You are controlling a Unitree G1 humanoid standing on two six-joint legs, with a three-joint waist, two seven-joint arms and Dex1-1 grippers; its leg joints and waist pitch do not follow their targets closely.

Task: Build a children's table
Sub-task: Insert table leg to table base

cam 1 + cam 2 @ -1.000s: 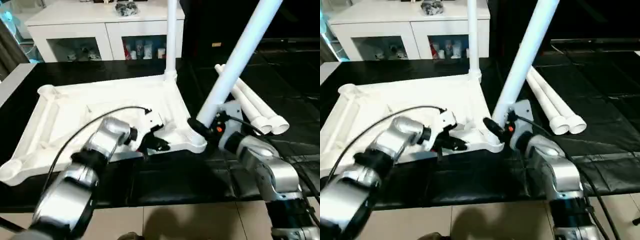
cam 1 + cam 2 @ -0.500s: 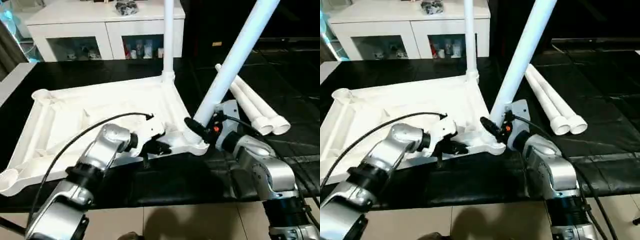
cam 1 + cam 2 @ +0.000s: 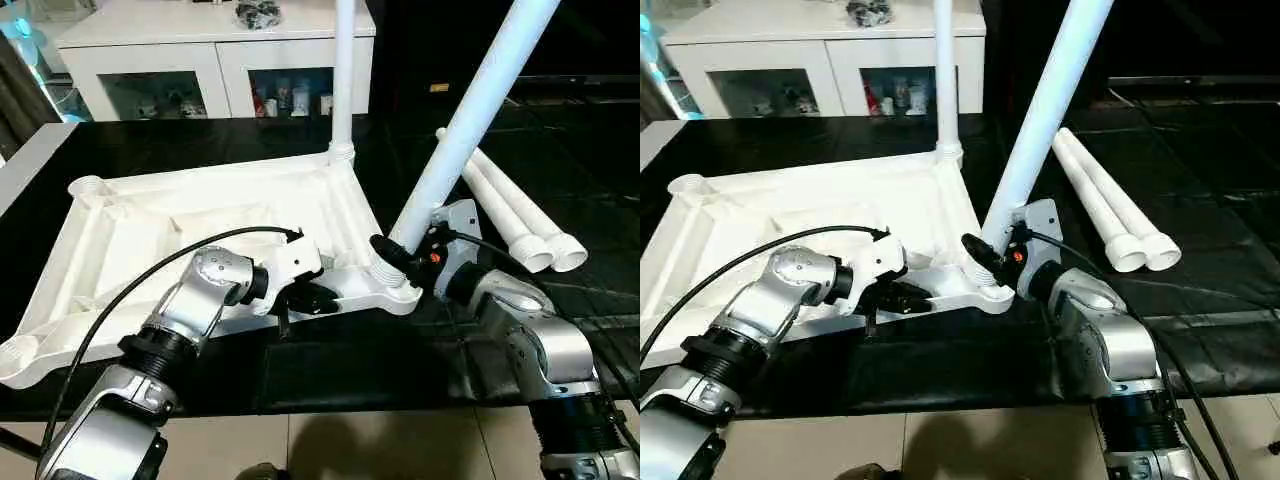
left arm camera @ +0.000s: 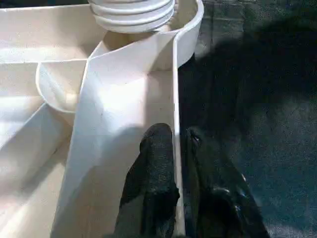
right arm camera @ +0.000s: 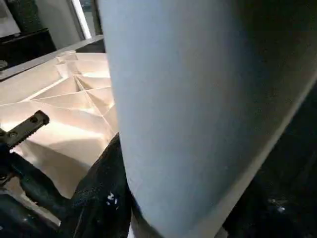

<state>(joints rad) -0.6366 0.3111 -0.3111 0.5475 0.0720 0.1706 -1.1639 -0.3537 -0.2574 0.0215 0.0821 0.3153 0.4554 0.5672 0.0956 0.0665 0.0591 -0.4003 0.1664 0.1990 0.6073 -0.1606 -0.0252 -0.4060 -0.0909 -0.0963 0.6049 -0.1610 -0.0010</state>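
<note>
The white tabletop point(image 3: 150, 215) lies underside up on the black table. One leg point(image 3: 343, 70) stands upright in its far right corner socket. A second leg point(image 3: 470, 110) leans to the right with its foot in the near right socket point(image 3: 395, 290). My right gripper point(image 3: 408, 252) is shut on that leg just above the socket; the leg point(image 5: 198, 99) looms close in the right wrist view. My left gripper point(image 3: 305, 297) sits on the tabletop's near rim point(image 4: 174, 89), one finger point(image 4: 156, 163) inside the wall and the other outside, closed on it.
Two loose white legs point(image 3: 505, 205) lie side by side on the black table to the right. A white glass-door cabinet point(image 3: 170, 60) stands behind the table. The table's near edge runs just under my forearms, with pale floor below.
The whole picture has shifted a little. My left forearm has moved only a little. Both grippers keep their places, on the rim and on the leaning leg.
</note>
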